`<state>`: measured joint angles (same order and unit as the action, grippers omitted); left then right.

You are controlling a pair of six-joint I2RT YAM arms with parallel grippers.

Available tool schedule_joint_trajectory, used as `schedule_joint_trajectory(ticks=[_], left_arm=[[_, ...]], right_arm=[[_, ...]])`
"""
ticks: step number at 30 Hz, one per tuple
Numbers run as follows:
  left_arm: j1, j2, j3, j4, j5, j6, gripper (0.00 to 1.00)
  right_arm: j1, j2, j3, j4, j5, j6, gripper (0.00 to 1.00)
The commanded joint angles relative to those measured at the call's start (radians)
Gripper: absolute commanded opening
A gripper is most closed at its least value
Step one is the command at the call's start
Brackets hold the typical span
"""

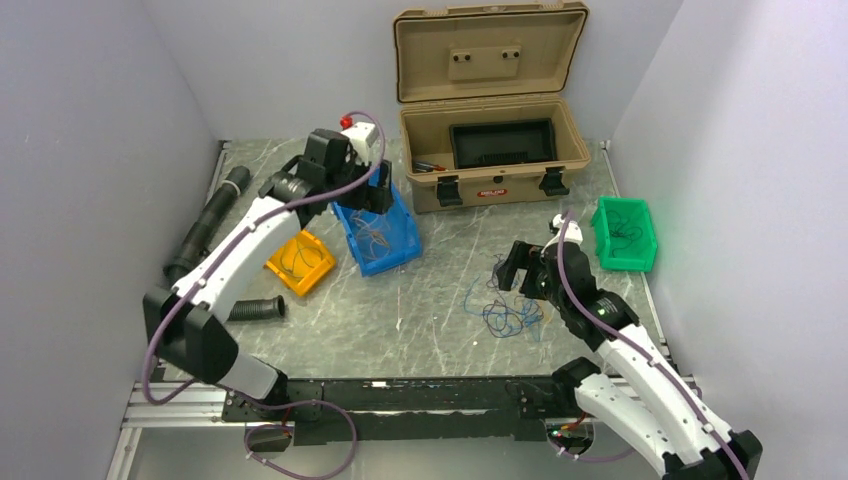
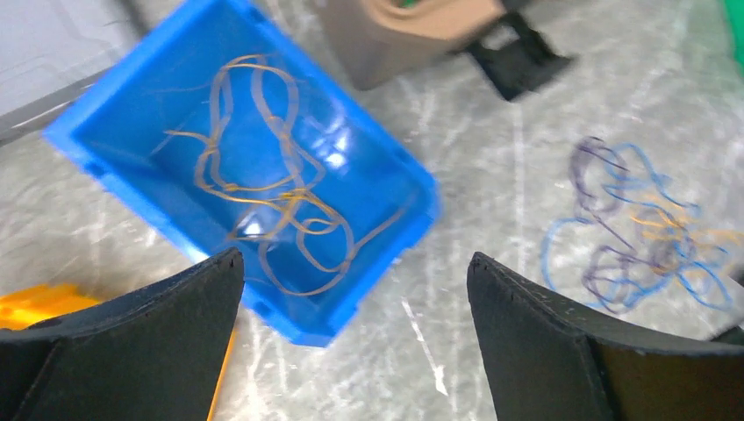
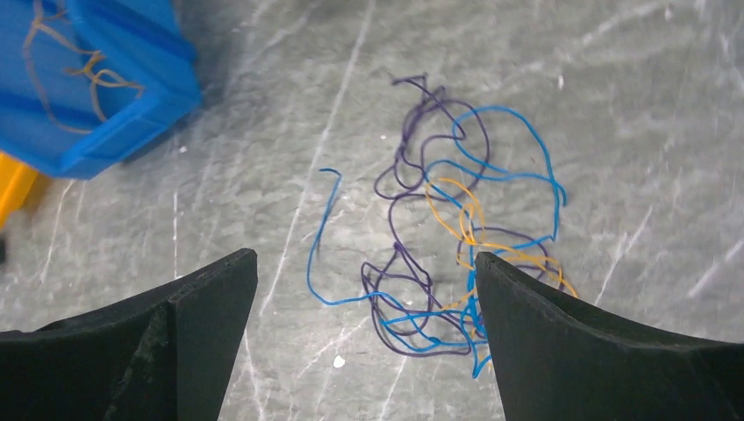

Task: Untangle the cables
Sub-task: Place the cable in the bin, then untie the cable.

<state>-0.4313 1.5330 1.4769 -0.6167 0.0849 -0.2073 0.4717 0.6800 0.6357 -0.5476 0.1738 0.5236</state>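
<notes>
One loose tangle of cables [image 3: 443, 254], with blue, purple and orange strands, sits on the table [image 1: 440, 310] right of centre. The right gripper [image 3: 367, 263] hangs over it, spread wide and empty. The left gripper [image 2: 355, 263] is also released, above the blue bin [image 2: 83, 145], which has orange wires [image 2: 272, 197] inside. Three bins in all, counting an orange bin [image 1: 318, 247] and a green bin [image 1: 606, 216], plus one open tan case [image 1: 495, 190] at the far side.

Left claw [image 2: 355, 263] and right claw [image 3: 364, 263] both hang with jaws spread wide, gripping nothing.

A tan case [image 1: 490, 188] (lid raised) stands at the back; a blue bin [image 1: 402, 255] and a yellow bin [image 1: 316, 276] sit left, a green bin [image 1: 622, 258] right, a black hose [image 1: 205, 225] far left.
</notes>
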Motion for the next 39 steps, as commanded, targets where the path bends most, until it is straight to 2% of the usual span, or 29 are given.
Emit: schedule_joint_trajectory(ticks=[1, 6, 11, 14, 17, 21, 23, 25, 26, 28, 33, 36, 39], left_arm=[[-0.130, -0.129, -0.110, 0.146, 0.053, -0.046, 0.99], [-0.275, -0.227, -0.300, 0.352, 0.038, -0.100, 0.99], [-0.350, -0.271, -0.469, 0.539, 0.085, -0.129, 0.99], [-0.392, -0.271, -0.512, 0.599, 0.108, -0.123, 0.99], [-0.419, -0.263, -0.529, 0.609, 0.119, -0.114, 0.99], [-0.436, -0.262, -0.550, 0.647, 0.141, -0.117, 0.99], [-0.441, -0.252, -0.554, 0.660, 0.158, -0.117, 0.99], [-0.445, -0.238, -0.554, 0.681, 0.191, -0.118, 0.99], [-0.446, -0.227, -0.554, 0.704, 0.217, -0.120, 0.99], [-0.451, -0.202, -0.553, 0.737, 0.265, -0.125, 1.00], [-0.464, -0.154, -0.589, 0.893, 0.372, -0.135, 0.96], [-0.463, -0.131, -0.628, 1.011, 0.428, -0.155, 0.95], [-0.465, -0.093, -0.626, 1.032, 0.436, -0.162, 0.94]], right_arm=[[-0.056, 0.033, -0.013, -0.032, -0.007, 0.133, 0.93], [-0.111, 0.055, -0.081, 0.000, -0.028, 0.185, 0.73], [-0.112, 0.129, -0.094, 0.009, -0.001, 0.204, 0.63], [-0.112, 0.166, -0.110, 0.013, 0.016, 0.235, 0.58], [-0.112, 0.184, -0.130, 0.044, 0.004, 0.240, 0.44], [-0.110, 0.200, -0.129, 0.053, -0.028, 0.228, 0.31], [-0.110, 0.200, -0.128, 0.049, -0.033, 0.227, 0.29], [-0.110, 0.193, -0.129, 0.045, -0.037, 0.224, 0.08], [-0.110, 0.186, -0.128, 0.050, -0.063, 0.215, 0.02], [-0.109, 0.164, -0.127, 0.082, -0.151, 0.188, 0.00], [-0.076, 0.154, -0.094, 0.234, -0.490, 0.196, 0.03], [-0.044, 0.148, -0.033, 0.228, -0.521, 0.210, 0.00], [-0.041, 0.116, 0.008, 0.196, -0.490, 0.208, 0.00]])
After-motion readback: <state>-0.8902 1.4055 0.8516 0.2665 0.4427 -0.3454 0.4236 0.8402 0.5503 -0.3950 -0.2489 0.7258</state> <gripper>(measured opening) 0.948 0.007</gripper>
